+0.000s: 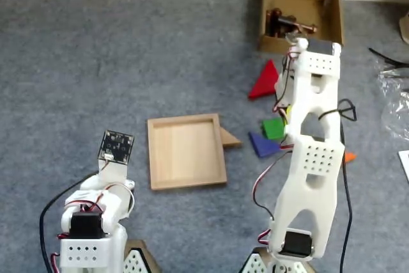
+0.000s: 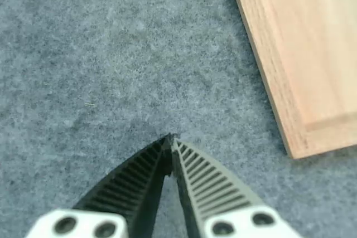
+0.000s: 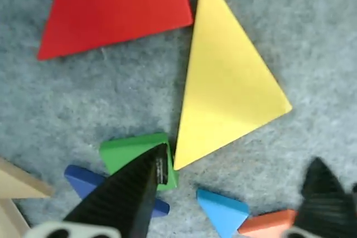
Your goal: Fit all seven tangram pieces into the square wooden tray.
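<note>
Right wrist view — right gripper (image 3: 240, 163) jaws apart over felt (image 3: 312, 37) | left gripper (image 2: 170, 139) jaws together beside wooden tray (image 2: 265, 65).

Soft, even light from overhead (fairly bright); a faint shadow edges the wooden tray (image 1: 151, 155).

The tray (image 1: 185, 151) is finished in pale, faintly grained wood, against mottled grey felt (image 1: 77, 68). A red triangle (image 3: 117, 9), yellow triangle (image 3: 223, 82), green piece (image 3: 131, 151), dark blue piece (image 3: 81, 178), light blue triangle (image 3: 223, 211), orange piece (image 3: 265, 224) and tan triangle (image 1: 229, 138) are seen. The left gripper (image 2: 170, 140) is ribbed and dark.
</note>
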`<action>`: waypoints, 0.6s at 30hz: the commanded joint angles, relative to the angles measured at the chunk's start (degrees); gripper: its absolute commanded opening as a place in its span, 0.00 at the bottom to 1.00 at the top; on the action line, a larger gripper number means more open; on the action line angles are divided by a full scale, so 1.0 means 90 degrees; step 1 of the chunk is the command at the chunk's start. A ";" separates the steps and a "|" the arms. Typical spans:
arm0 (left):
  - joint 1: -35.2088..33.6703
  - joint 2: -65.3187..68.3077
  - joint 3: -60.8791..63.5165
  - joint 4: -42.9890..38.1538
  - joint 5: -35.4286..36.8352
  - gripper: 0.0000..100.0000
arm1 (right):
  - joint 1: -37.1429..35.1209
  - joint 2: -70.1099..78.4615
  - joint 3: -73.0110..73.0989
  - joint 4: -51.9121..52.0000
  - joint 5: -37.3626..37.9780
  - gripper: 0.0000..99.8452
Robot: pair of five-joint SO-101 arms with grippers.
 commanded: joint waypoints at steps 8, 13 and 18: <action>0.0063 0.0015 0.0132 0.0020 0.0049 0.01 | -0.0034 -0.0357 -0.0259 -0.1001 0.0068 0.40; 0.0063 0.0015 0.0132 0.0020 0.0049 0.01 | -0.0024 0.0249 -0.0249 -0.1031 0.0059 0.40; 0.0063 0.0015 0.0132 0.0020 0.0049 0.01 | 0.0024 0.0640 -0.0259 -0.1031 0.0049 0.40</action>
